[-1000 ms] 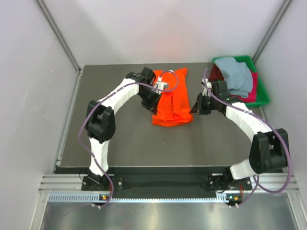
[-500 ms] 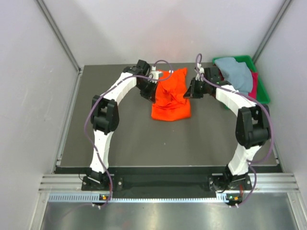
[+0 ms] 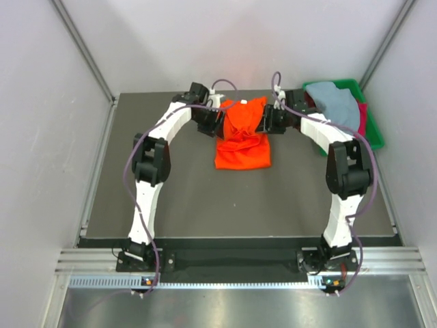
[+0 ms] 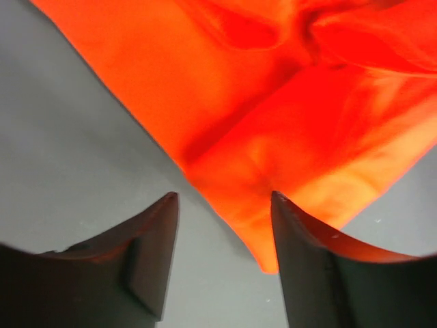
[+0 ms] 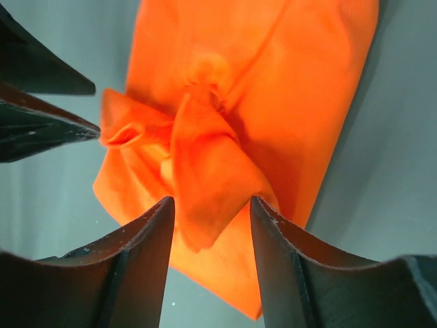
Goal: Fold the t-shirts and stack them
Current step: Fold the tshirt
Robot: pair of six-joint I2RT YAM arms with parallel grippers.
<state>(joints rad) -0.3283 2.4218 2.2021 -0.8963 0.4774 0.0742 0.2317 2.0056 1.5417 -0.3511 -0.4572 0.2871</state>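
Note:
The bright orange t-shirt (image 3: 243, 145) lies partly folded and bunched on the dark table, its middle crumpled. My left gripper (image 3: 217, 120) is at its far left edge and stands open (image 4: 224, 198); a loose corner of the orange t-shirt (image 4: 273, 109) lies on the table beyond the fingers. At the shirt's far right edge my right gripper (image 3: 268, 120) is open (image 5: 212, 201), with a loose flap of the orange t-shirt (image 5: 205, 184) lying between its fingers, ungripped. A pale grey-blue t-shirt (image 3: 336, 104) lies over a crimson one (image 3: 360, 127) in the tray.
The green plastic tray (image 3: 374, 141) stands at the table's far right corner. The left gripper's dark fingers (image 5: 48, 130) show at the left of the right wrist view. White walls enclose the table (image 3: 184, 198) on three sides.
Both grippers, shut a second ago, moved toward the far edge with the orange cloth and have opened, letting it go. The shirt now lies shorter and bunched across its middle.

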